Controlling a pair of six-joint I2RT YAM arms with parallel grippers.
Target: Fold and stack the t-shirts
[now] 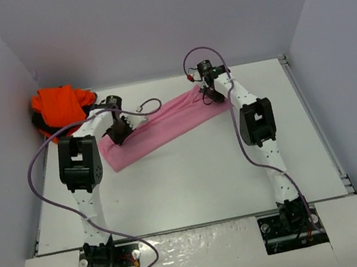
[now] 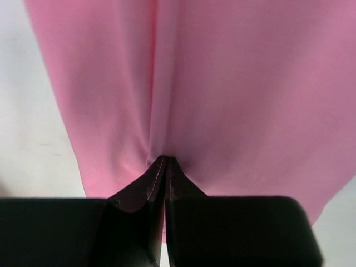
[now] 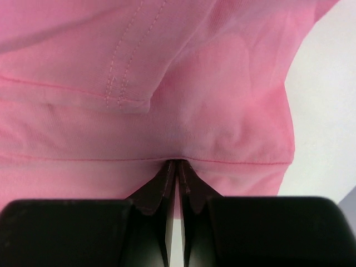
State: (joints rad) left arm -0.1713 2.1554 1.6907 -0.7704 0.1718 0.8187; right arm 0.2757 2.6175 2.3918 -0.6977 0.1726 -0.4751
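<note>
Left gripper [image 2: 166, 166] is pinched shut on the pink t-shirt [image 1: 163, 126] at its near-left end. Right gripper [image 3: 178, 166] is pinched shut on the same shirt's far-right end, at a folded edge.

Count: two grippers, three t-shirts (one pink, one orange, one dark).

Pink is a long narrow strip stretched between the grippers over the far half of the table [image 1: 195, 186], long axis diagonal, near-left to far-right.

Orange t-shirt [image 1: 59, 104] is bunched in the far-left corner on top of the dark t-shirt [image 1: 39, 129], of which only an edge shows.
</note>
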